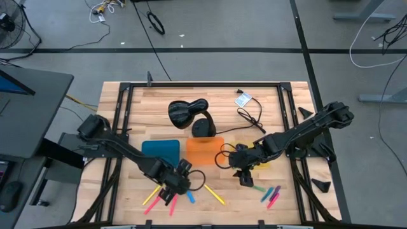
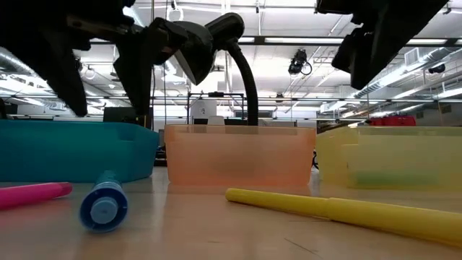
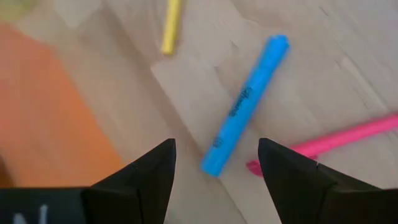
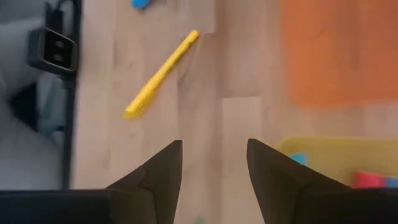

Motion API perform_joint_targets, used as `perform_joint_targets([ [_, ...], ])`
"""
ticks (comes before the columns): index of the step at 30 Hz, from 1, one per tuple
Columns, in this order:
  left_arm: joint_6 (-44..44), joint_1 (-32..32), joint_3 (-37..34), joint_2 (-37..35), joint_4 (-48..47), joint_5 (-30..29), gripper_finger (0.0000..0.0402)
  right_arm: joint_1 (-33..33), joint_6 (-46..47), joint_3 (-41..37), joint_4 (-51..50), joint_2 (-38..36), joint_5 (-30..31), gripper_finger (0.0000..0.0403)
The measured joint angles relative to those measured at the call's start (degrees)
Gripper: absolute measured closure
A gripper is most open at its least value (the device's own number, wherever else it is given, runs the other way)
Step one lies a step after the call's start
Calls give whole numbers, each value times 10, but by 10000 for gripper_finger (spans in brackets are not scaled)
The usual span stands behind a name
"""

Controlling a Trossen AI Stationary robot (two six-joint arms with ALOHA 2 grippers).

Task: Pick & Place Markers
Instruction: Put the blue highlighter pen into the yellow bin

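Several markers lie flat on the wooden table near its front edge. A blue marker [image 3: 245, 106] lies just ahead of my left gripper [image 3: 216, 146], which hovers above it, open and empty. A pink marker [image 3: 348, 137] and a yellow marker [image 3: 171, 28] lie close by. My right gripper [image 4: 213, 144] is also open and empty, and hangs over bare wood beside the yellow tray [image 4: 336, 155]. The same yellow marker [image 4: 161, 74] shows ahead of it. More markers [image 1: 270, 194] lie at the front right. In the high view my left gripper [image 1: 177, 186] is front centre-left and my right gripper [image 1: 245, 178] front centre-right.
A blue tray [image 1: 160, 151], an orange tray [image 1: 205, 149] and the yellow tray [image 1: 262, 158] stand in a row across the table's middle. Behind them are a black desk lamp [image 1: 191, 114] and a black cable [image 1: 251, 117]. Bare wood lies between the two grippers.
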Motion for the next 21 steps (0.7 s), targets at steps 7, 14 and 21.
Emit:
perform_joint_targets([
  [7,30,-9,22,38,1,13,168,13,39,0,10,0,-52,223],
  [14,35,-8,31,48,-8,29,168,38,40,0,18,0,-55,223],
  [21,44,5,29,60,-23,44,168,53,39,0,32,0,-54,223],
])
